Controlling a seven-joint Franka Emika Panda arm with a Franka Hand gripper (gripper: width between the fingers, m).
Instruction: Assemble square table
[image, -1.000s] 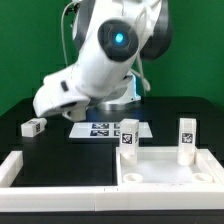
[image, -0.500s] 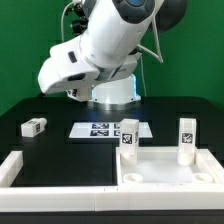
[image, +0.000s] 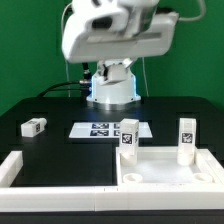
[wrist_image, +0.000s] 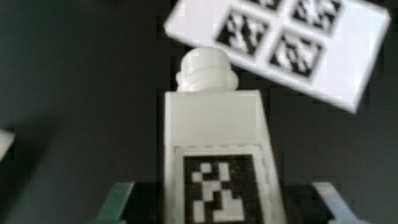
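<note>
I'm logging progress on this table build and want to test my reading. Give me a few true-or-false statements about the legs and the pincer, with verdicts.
1. Two upright legs stand on the tabletop. True.
2. The loose leg on the exterior view's left stands upright. False: it lies on its side on the black table.
3. The pincer is empty. False: the wrist view shows it closed on a tagged held leg.
4. The marker board lies flat beyond the tabletop. True.

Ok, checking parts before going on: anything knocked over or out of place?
One leg lies on its side at the exterior view's left, apart from the tabletop; two others stand upright on it.
</note>
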